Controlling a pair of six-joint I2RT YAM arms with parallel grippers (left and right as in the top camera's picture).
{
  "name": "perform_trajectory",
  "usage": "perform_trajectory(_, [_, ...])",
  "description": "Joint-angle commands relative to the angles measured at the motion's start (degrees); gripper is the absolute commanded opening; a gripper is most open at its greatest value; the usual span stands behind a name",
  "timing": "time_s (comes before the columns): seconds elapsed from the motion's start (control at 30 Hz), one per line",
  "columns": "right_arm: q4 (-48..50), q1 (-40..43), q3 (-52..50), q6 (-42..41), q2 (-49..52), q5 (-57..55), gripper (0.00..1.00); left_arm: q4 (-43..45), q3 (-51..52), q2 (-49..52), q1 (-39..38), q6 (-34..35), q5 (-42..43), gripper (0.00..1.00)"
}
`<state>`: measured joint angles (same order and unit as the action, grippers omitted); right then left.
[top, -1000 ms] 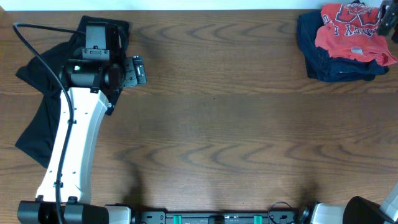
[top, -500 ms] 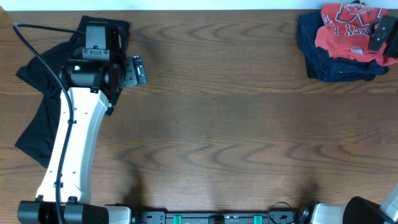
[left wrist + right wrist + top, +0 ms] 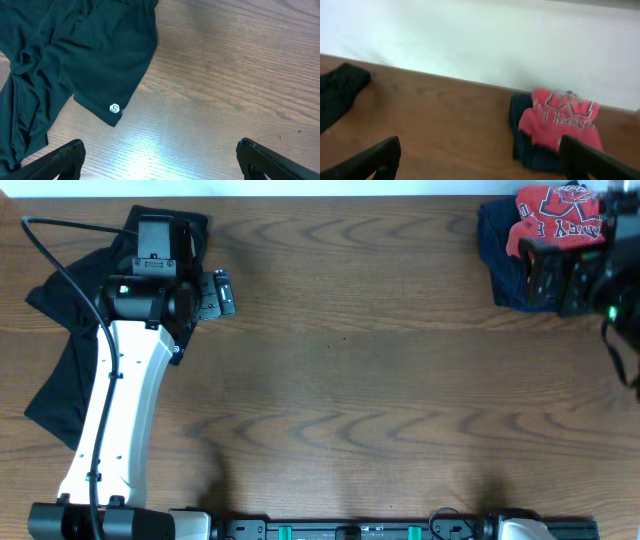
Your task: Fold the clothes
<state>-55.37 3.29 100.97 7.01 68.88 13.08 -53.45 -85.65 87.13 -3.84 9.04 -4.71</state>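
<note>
The wooden table [image 3: 340, 380] has a wide bare middle, with the clothes in two far corners. A black garment [image 3: 55, 370] sprawls at the far left, partly under the left arm. At the far right a navy garment [image 3: 500, 250] lies bunched, with the coral-red T-shirt [image 3: 555, 210] crumpled on top of it. The step in hand looks like the right arm drawing back from that T-shirt. In its wrist view the right gripper [image 3: 477, 150] is spread wide with nothing between the fingers, and the pile sits ahead and to the right of centre. To pick up the shirt well, it should line up over the pile first. Then it should come down on a raised fold of the red cloth and pinch that layer alone, so the navy one stays behind. It can then carry the shirt to the bare middle for spreading flat. The left gripper [image 3: 160, 152] is also wide open and empty. It hangs above bare wood just beside the black hem with its small white logo [image 3: 114, 108], and is best kept clear.
</note>
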Motion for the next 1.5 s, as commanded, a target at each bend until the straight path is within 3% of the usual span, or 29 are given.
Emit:
perform_trajectory(0.0, [4.39, -0.76, -10.36, 2.97, -3.45, -1.07, 0.99, -0.13, -0.83, 0.11, 0.28, 0.28, -0.28, 0.98])
perform_trajectory(0.7, [49.16, -4.87, -68.35, 2.89, -42.12, -2.78, 0.99, -0.13, -0.83, 0.11, 0.28, 0.26, -0.28, 0.98])
perform_trajectory(1.0, [56.59, -4.74, -86.27, -0.76, -61.59, -2.78, 0.99, -0.13, -0.83, 0.11, 0.28, 0.28, -0.28, 0.98])
perform_trajectory(1.47, [60.89, -5.03, -98.05, -0.72, -68.61, -3.63, 0.99, -0.13, -0.83, 0.11, 0.28, 0.26, -0.28, 0.98])
